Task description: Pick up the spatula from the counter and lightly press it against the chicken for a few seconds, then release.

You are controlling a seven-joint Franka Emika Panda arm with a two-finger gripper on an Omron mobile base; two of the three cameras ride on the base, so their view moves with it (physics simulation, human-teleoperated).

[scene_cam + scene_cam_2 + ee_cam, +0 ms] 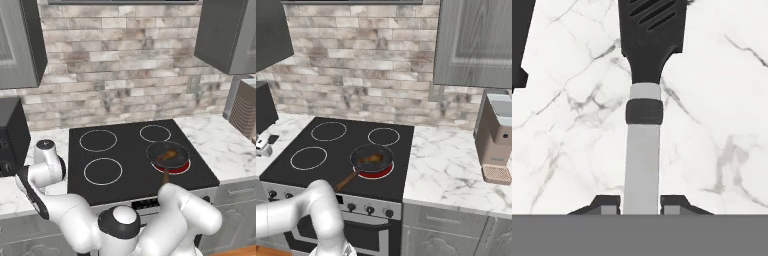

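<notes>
gripper on the spatula handle, left of the stove

the white arm [75, 215] rises from the base, folds low and swings out to the left, with its elbow bent back and its wrist standing over the marble counter [722, 100] beside the stove [125, 150]. the hand points straight down at the counter top. in the hand view the gripper [640, 205] straddles the spatula [643, 150]: the two dark finger tips [607, 204] are drawn in to the width of the grey handle and grasp it, one on each side. the spatula lies flat on the marble, its handle running away from the tips, past a dark band, to the black slotted blade at the far end.

further out, on the black stove, a dark pan [181, 151] sits on the front right burner, which glows red under it. the chicken [166, 155], a brownish piece, lies in the middle of the pan, well apart from the spatula. the pan's wooden handle points toward the front edge of the stove.

to the right of the stove, a coffee machine [496, 135] stands on the counter. behind everything runs a brick wall [125, 60] with grey cupboards [476, 45] hung on it.
</notes>
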